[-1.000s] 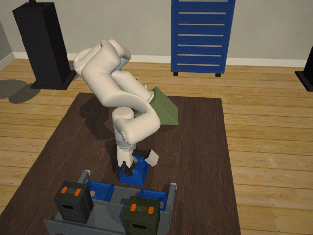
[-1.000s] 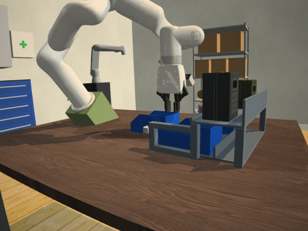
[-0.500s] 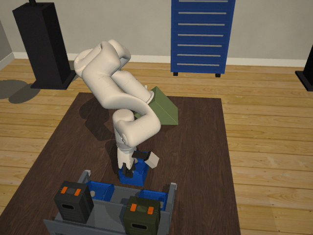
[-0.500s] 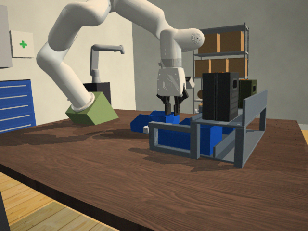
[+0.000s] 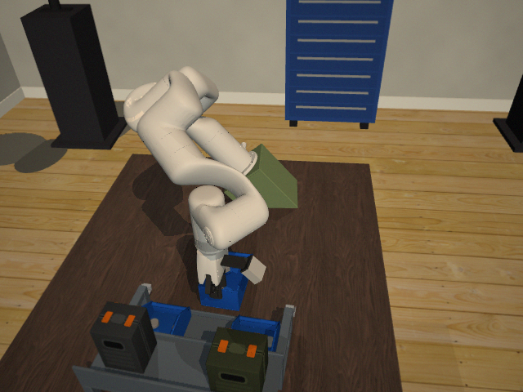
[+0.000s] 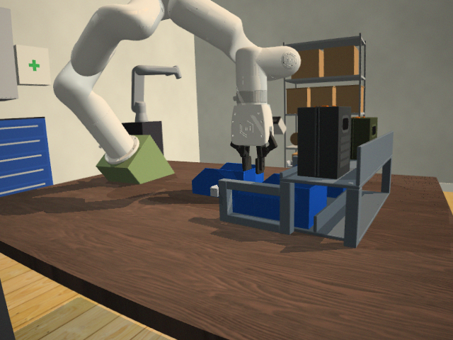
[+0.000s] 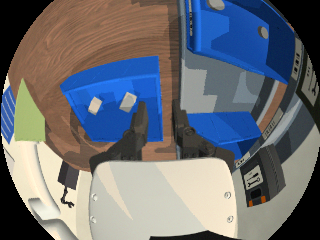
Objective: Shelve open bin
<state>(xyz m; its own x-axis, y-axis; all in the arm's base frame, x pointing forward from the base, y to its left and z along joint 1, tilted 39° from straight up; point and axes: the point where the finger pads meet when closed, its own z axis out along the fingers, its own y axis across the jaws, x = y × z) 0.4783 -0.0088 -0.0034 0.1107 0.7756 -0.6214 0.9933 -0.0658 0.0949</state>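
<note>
Tool point(image 5: 216, 294) point(image 6: 253, 171) point(image 7: 159, 109) is part open, holding nothing. It points straight down, with its black fingers low by the shelf-side end of the blue plastic open bin point(image 5: 223, 299) point(image 6: 204, 183) point(image 7: 115, 72).

Bin is on the dark brown wooden tabletop point(image 5: 329, 253) point(image 6: 219, 270) point(image 7: 50, 45), just beyond the far side of the grey shelf point(image 5: 181, 358) point(image 6: 286, 208) point(image 7: 200, 95). In the wrist view, the bin's end wall runs between the two fingers: one finger overlaps the bin's inside, the other is on the shelf side. Most of the bin body is off to the far side of the tool. Can't tell if the fingers touch the wall.

Two small light blocks point(image 7: 95, 105) point(image 7: 128, 101) lie inside the bin, apart from each other.

On the shelf, a blue left bin point(image 5: 167, 318) point(image 6: 255, 205) point(image 7: 220, 125) and a blue right bin point(image 5: 256, 325) point(image 6: 336, 192) point(image 7: 217, 25) sit well apart, the free place between them. Right bin has round grey discs in it. The task bin is outside that place.

Upper board carries a dark grey case point(image 5: 122, 341) point(image 6: 323, 142) point(image 7: 272, 175) at left and an olive green case point(image 5: 236, 358) point(image 6: 364, 135) at right, both upright with orange latches.
</note>
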